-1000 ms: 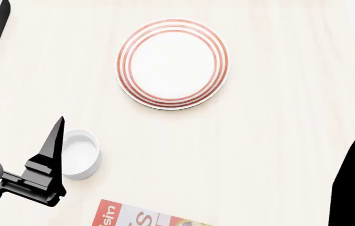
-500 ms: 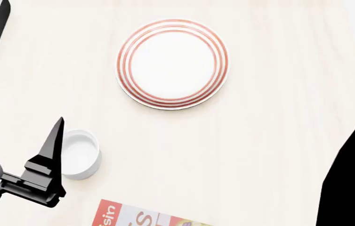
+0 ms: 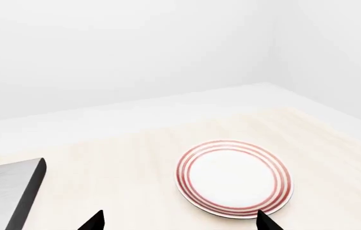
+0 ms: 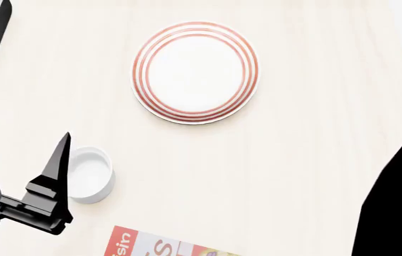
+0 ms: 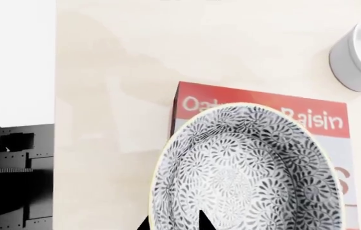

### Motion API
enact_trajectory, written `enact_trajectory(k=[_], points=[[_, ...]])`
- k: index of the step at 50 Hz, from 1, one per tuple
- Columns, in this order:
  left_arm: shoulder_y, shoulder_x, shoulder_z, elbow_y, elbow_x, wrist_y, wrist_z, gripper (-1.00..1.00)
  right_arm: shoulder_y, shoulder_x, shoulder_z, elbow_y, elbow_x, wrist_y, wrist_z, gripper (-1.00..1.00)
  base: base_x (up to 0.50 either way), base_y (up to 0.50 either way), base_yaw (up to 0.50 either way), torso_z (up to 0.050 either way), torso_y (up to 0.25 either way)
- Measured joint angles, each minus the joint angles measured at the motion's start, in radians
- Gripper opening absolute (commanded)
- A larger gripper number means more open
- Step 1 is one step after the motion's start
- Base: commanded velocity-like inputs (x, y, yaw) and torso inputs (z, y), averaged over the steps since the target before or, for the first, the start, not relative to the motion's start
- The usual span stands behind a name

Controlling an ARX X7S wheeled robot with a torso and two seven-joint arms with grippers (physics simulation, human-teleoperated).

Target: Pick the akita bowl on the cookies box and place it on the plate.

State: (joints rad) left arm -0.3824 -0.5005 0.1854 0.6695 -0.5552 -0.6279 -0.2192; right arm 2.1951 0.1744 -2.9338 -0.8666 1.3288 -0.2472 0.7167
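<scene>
On the box [image 5: 260, 143], seen only from the right wrist camera, sits the bowl [image 5: 247, 170], upright and patterned, covering most of the red "Oatmeal Raisin" carton. The right gripper [image 5: 174, 223] shows there as two dark fingertips close together at the bowl's near rim, one outside and one inside; whether they pinch the rim I cannot tell. The cup [image 5: 359, 55] stands close beside the box.

From the head camera the bowl is out of frame; only a corner of the box shows, with the plate [image 4: 195, 72] far off on the table [image 4: 294, 170]. The left gripper [image 4: 19, 138] hovers beside the cup, its fingers spread wide and holding nothing. The right arm is a dark shape at the frame's right edge.
</scene>
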Motion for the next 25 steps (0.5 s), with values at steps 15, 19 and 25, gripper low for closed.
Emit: enact_trajectory(k=[15,19,25], points=[[0.002,-0.003,0.002,0.003,-0.004,0.003,-0.004,1.00,0.028,0.002,0.027,-0.028,-0.016,0.057,0.040,-1.00,0.00,0.00,0.00,0.000,0.000],[0.003,-0.004,0.002,0.003,-0.006,0.003,-0.005,1.00,0.049,-0.006,0.030,-0.040,-0.018,0.087,0.078,-1.00,0.00,0.00,0.00,0.000,0.000],[0.003,-0.005,0.002,0.004,-0.008,0.003,-0.006,1.00,0.094,0.012,0.046,-0.052,0.001,0.164,0.130,-1.00,0.00,0.00,0.00,0.000,0.000]])
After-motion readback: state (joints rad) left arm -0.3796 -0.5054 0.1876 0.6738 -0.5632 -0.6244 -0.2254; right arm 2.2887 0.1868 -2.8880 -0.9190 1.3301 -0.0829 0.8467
